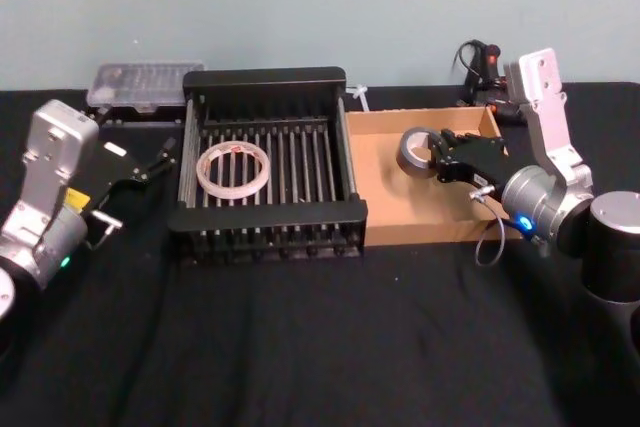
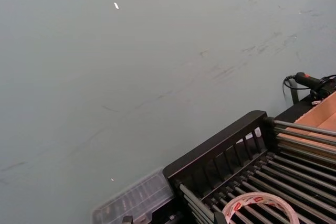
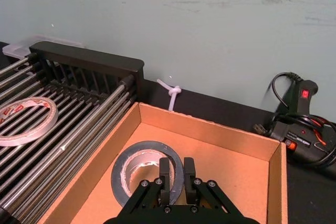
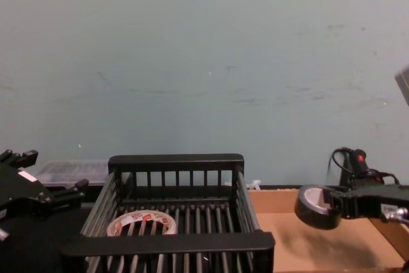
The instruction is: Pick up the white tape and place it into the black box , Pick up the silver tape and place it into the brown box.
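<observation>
**Silver tape held over the brown box, white tape lying in the black box**

The black box stands at the middle of the desk and serves as the landmark here. The white tape lies flat on its slatted bottom, toward the left half of the box, right by the bars on the left side.

Touching the right side of the black box is the brown box. The right gripper reaches in over it from the right, its fingers clamped on the rim of the silver tape — one finger inside the centre hole, one outside. In the chest view the roll hangs tilted above the cardboard floor, not resting on it.

The left gripper sits just left of the black box, above the desk, its fingers spread apart and holding nothing.

Behind the black box, at its far left corner, lies a clear plastic case. Farther right, beyond the brown box's far right corner, a black tool with a red switch rests on the desk — its cable looped beside it.
</observation>
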{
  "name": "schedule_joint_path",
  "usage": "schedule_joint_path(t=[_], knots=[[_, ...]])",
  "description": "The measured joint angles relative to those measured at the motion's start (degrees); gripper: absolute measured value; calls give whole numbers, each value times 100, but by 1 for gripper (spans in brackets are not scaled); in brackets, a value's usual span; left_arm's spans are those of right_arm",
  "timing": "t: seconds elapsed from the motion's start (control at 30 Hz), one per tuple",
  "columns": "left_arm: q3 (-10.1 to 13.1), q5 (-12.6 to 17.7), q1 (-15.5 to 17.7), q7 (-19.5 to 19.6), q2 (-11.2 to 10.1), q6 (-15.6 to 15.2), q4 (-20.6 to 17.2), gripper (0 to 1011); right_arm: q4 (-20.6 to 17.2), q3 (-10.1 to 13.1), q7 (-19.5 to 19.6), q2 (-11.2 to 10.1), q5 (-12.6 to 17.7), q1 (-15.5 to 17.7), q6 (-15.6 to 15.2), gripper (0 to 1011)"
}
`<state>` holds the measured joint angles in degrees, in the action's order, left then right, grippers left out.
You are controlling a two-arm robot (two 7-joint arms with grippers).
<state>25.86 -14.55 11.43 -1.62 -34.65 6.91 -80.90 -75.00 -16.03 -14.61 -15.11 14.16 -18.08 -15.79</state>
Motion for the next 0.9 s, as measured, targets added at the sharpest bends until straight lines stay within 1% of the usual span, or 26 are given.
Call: schedule_joint_path(t=[0.53,0.6,0.63,0.67,0.7,0.77,0.83,0.87,0.9], knots=[[0,0,0,0,0,0,0,1001,-53,12,9,-14,11,41,18,166],[0,0,0,0,0,0,0,1001,-56,12,9,-15,12,42,20,199],[0,0,0,0,0,0,0,1001,-57,13,9,-15,12,43,21,244],[0,0,0,0,0,0,0,1001,-59,14,10,-16,13,44,22,268],[0,0,0,0,0,0,0,1001,-60,14,11,-17,13,45,22,268],[0,0,0,0,0,0,0,1001,-62,15,12,-18,14,46,23,366],[0,0,0,0,0,0,0,1002,-64,15,13,-19,16,47,24,403],[0,0,0,0,0,0,0,1001,-65,15,13,-19,16,47,25,463],[0,0,0,0,0,0,0,1001,-66,15,14,-20,17,48,26,483]])
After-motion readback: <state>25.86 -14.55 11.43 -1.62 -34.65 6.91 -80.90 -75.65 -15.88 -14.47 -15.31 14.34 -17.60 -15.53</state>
